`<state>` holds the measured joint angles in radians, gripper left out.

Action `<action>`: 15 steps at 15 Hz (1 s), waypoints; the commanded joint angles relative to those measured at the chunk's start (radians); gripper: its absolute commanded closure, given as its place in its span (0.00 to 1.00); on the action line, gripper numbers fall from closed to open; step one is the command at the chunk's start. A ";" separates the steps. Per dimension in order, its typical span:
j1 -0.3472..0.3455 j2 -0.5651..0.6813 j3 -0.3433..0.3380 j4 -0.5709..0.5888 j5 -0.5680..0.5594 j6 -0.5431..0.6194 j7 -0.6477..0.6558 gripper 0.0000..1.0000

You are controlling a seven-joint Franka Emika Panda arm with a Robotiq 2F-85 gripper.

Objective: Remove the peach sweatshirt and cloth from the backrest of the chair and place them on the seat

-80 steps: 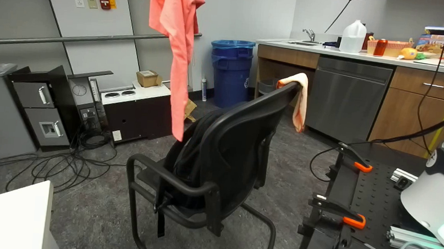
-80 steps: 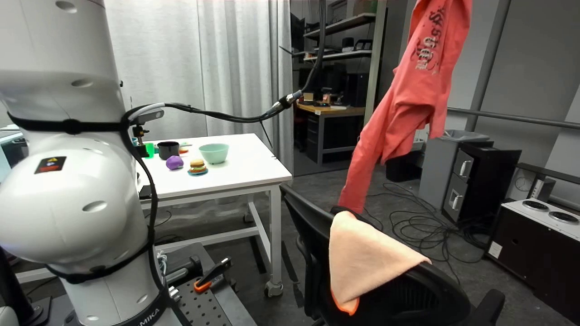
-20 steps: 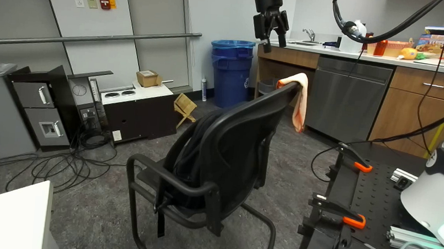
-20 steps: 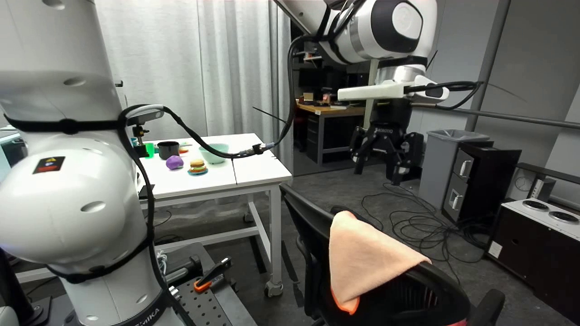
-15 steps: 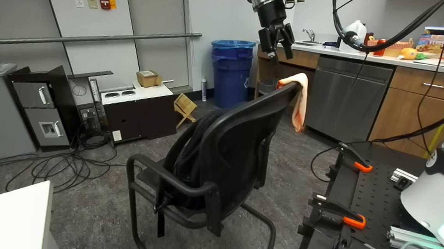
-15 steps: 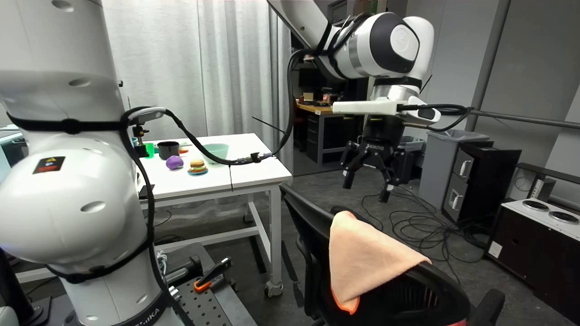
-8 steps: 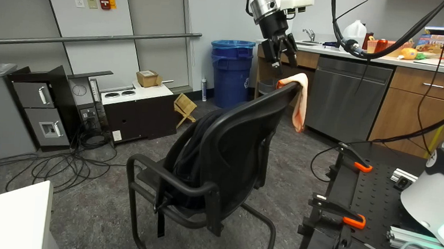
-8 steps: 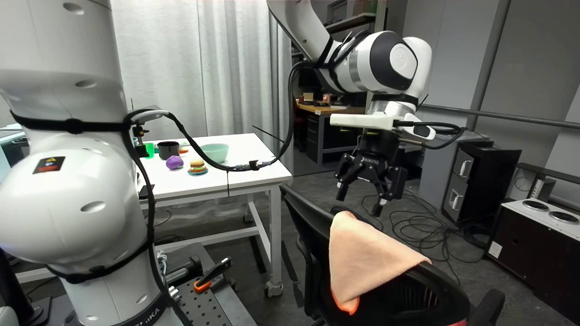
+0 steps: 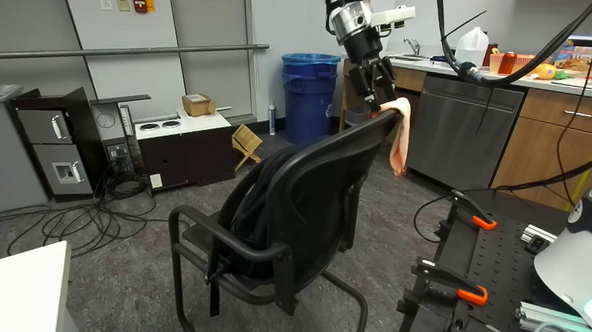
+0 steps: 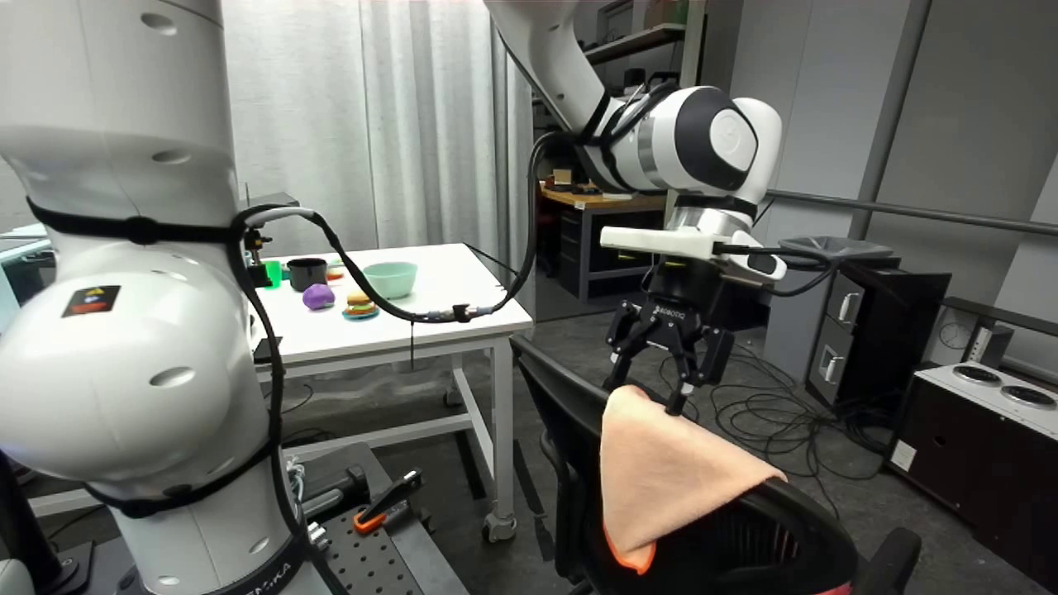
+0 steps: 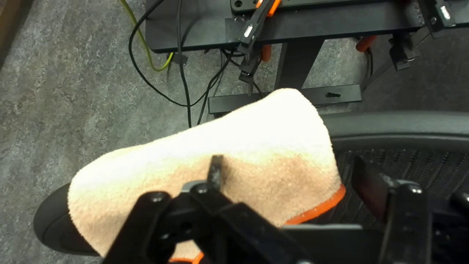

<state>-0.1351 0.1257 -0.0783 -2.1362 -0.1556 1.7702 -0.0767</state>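
The pale peach cloth (image 10: 661, 479) with orange edging hangs over the top of the black backrest (image 9: 319, 204). My gripper (image 10: 645, 393) points down at the backrest's top rim. In the wrist view my gripper (image 11: 288, 165) stands open, one finger over the cloth (image 11: 256, 132), the other past its edge above the backrest mesh. Whether a fingertip touches the cloth I cannot tell. Of the peach sweatshirt only a small salmon-pink patch (image 10: 838, 589) shows at the bottom of an exterior view, past the backrest. The seat (image 9: 198, 237) of the chair is mostly hidden.
A black backpack (image 9: 250, 220) leans against the backrest's front, between the armrests (image 9: 228, 237). A white table (image 10: 446, 297) with a bowl and toy food stands behind. Near the arm's base, a black cart (image 9: 497, 263) carries orange-tipped clamps. A cable (image 9: 533, 57) loops from the arm.
The sweatshirt, hanging in the air above the chair several seconds ago, is gone from there. My gripper has come into view and, open, moved down to the cloth. The cloth has not moved.
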 commanded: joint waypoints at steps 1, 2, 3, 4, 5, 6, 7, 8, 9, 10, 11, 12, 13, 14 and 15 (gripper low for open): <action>0.015 0.014 -0.008 0.002 -0.033 0.011 0.010 0.42; 0.015 0.016 -0.009 0.003 -0.038 0.011 0.010 0.50; 0.015 0.015 -0.009 0.004 -0.045 0.012 0.010 0.58; 0.014 0.015 -0.009 0.007 -0.051 0.012 0.010 0.65; 0.014 0.015 -0.010 0.011 -0.054 0.012 0.011 0.73; 0.013 0.014 -0.010 0.014 -0.056 0.012 0.012 0.80; 0.013 0.014 -0.010 0.016 -0.059 0.013 0.013 0.88; 0.013 0.011 -0.010 0.017 -0.061 0.015 0.015 0.95; 0.014 0.006 -0.010 0.017 -0.062 0.023 0.020 1.00; 0.015 0.001 -0.009 0.018 -0.061 0.032 0.024 1.00; 0.016 -0.004 -0.008 0.019 -0.059 0.042 0.028 1.00; 0.019 -0.016 -0.006 0.019 -0.061 0.069 0.040 0.99; 0.021 -0.026 -0.004 0.024 -0.059 0.094 0.048 0.99; 0.023 -0.036 -0.003 0.031 -0.056 0.125 0.058 0.99; 0.026 -0.046 -0.001 0.044 -0.050 0.155 0.069 0.99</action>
<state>-0.1299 0.1205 -0.0764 -2.1124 -0.2008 1.8662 -0.0463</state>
